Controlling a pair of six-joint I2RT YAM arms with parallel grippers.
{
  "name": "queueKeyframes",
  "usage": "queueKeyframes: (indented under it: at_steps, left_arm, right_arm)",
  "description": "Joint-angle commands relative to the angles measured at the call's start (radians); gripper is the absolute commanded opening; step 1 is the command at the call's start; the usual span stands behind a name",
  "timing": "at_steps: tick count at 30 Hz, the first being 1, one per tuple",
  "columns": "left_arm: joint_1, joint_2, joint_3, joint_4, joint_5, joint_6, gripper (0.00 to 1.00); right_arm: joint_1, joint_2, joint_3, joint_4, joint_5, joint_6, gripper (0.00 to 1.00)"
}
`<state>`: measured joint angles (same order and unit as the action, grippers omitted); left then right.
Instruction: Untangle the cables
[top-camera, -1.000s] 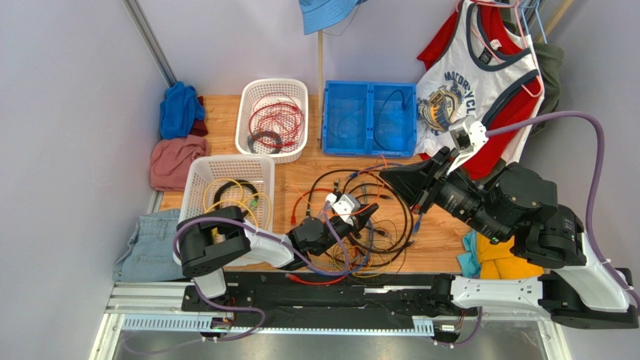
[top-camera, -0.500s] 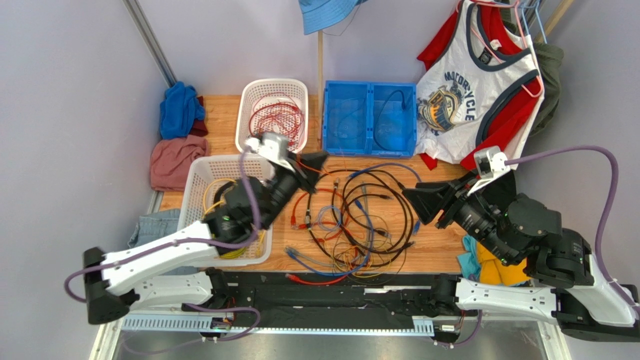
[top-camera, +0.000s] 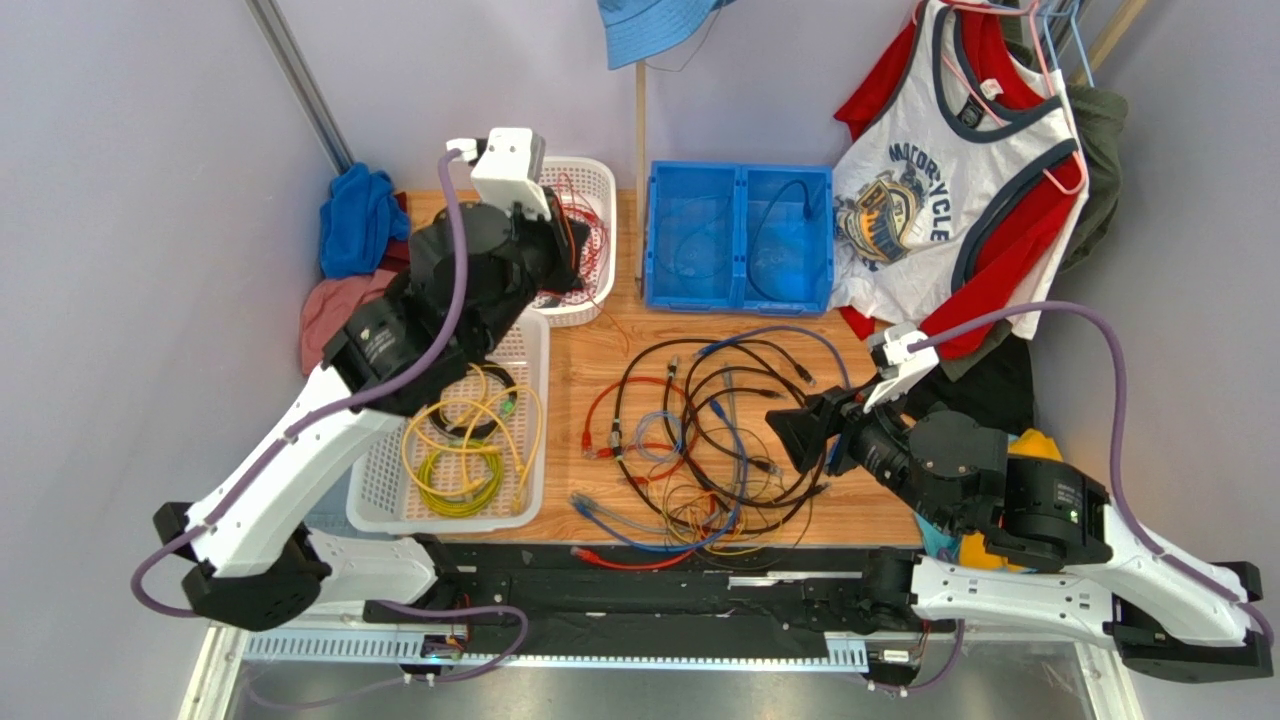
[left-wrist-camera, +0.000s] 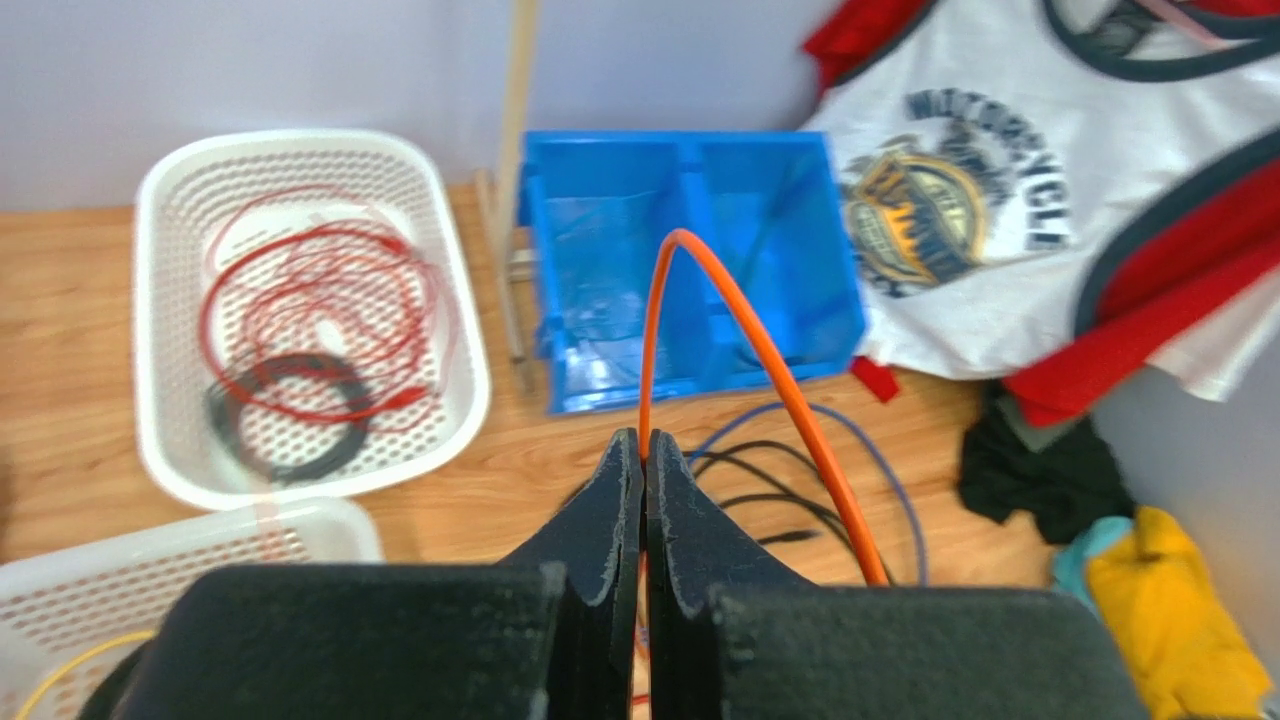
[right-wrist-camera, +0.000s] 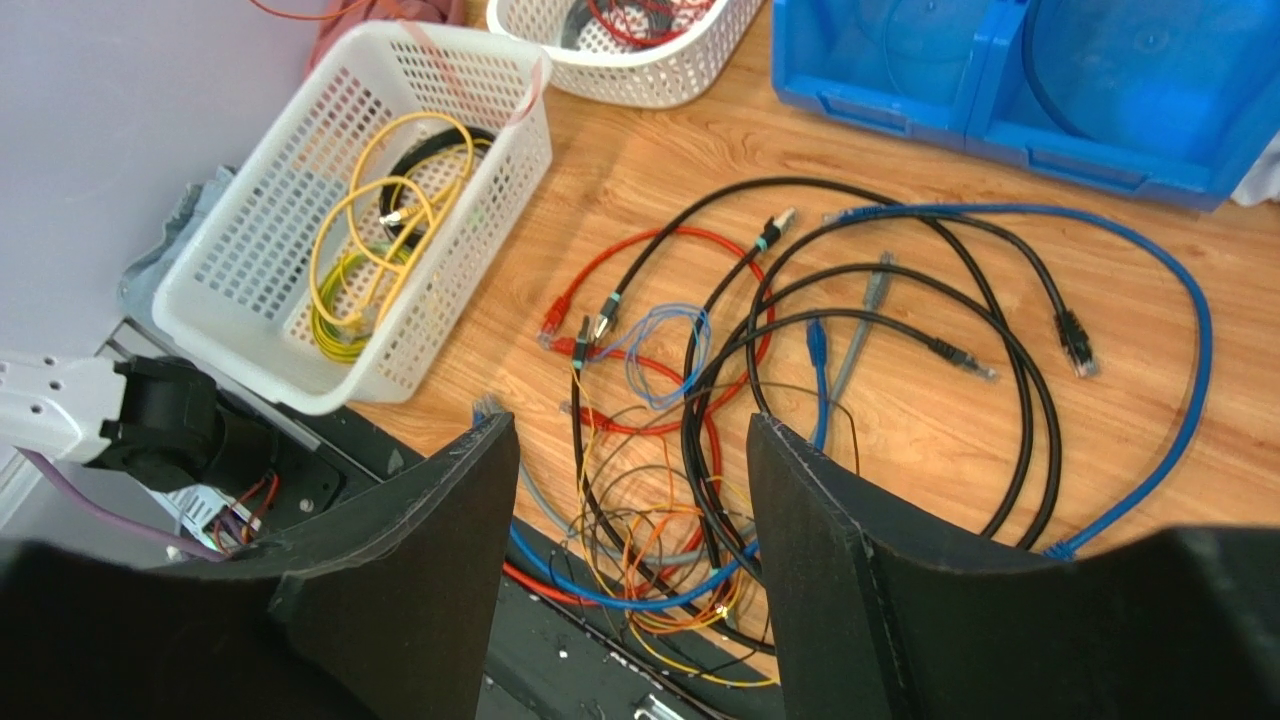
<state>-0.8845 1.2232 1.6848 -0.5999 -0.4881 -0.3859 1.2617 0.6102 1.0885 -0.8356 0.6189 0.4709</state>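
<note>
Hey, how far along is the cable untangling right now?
Partly done. Yellow cables lie in the near white basket, red cables in the far white basket, and a black cable in the blue bin. In hand: the left fingers are shut on an orange cable. Left: a tangled heap of black, blue, red and orange cables on the table, with the right fingers open above it.

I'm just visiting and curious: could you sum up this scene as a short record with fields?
left gripper: shut on orange cable, high above the table
right gripper: open, above the cable heap
cable heap: black, blue, red, orange cords tangled on table
far white basket: red and black cords
near white basket: yellow cords
blue bin: black cord
</note>
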Motion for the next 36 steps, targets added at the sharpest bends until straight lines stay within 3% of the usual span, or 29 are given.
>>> queueKeyframes:
  at_steps: [1,6,18,24,29,36]
  left_arm:
    - [0.145,0.064,0.108,-0.141,0.046,-0.022,0.00]
    - [0.332,0.203,0.228,-0.136,0.132,-0.060,0.00]
    - [0.525,0.662,0.804,-0.149,0.241,-0.025,0.00]
    - [0.579,0.739,0.816,0.004,0.240,0.002,0.00]
    - [0.613,0.794,0.803,0.025,0.227,-0.002,0.00]
    - [0.621,0.845,0.656,0.078,0.256,-0.021,0.00]
  right_arm:
    - [-0.001,-0.024,-0.041,0.056,-0.021,0.020,0.61]
    - [-0.001,-0.013,-0.061,0.073,-0.018,0.000,0.61]
    - [-0.001,-0.040,-0.203,0.168,0.036,-0.076,0.59]
    - [-0.001,-0.001,-0.236,0.202,0.035,-0.098,0.59]
    - [-0.001,0.017,-0.280,0.250,0.007,-0.074,0.58]
    - [-0.007,0.028,-0.309,0.277,0.015,-0.077,0.58]
